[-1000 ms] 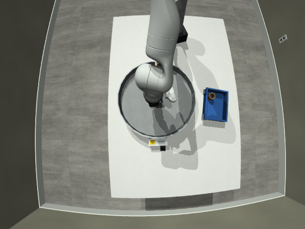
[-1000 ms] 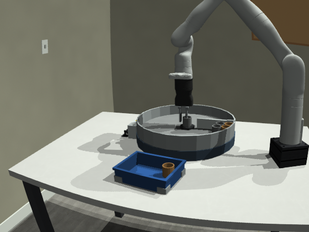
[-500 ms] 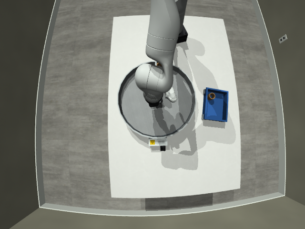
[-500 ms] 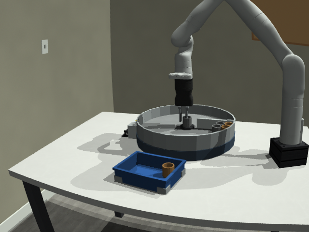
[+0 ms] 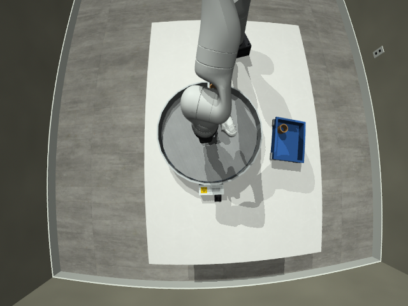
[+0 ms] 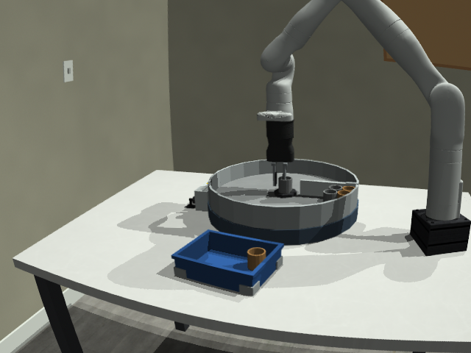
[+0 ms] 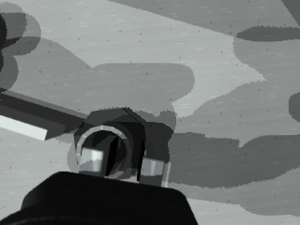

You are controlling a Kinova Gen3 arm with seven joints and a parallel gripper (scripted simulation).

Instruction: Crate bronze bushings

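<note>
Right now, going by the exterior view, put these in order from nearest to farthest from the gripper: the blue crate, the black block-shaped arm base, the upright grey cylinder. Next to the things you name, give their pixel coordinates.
1. Upright grey cylinder [image 6: 285,187] [image 7: 101,127], right at the fingers [image 6: 274,176], mid turning table [image 5: 178,148] [image 6: 266,218].
2. Blue crate [image 5: 286,150] [image 6: 222,275], beside the turning table, toward the camera.
3. Black block-shaped arm base [image 5: 244,51] [image 6: 444,241], at the picture's right.

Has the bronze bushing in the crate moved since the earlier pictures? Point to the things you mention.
No. The bronze bushing [image 5: 280,131] [image 6: 256,260] stands in the same corner of the blue crate [image 5: 303,141] [image 6: 213,278], which has itself kept its place beside the turning table [image 5: 160,145] [image 6: 266,218].
</note>
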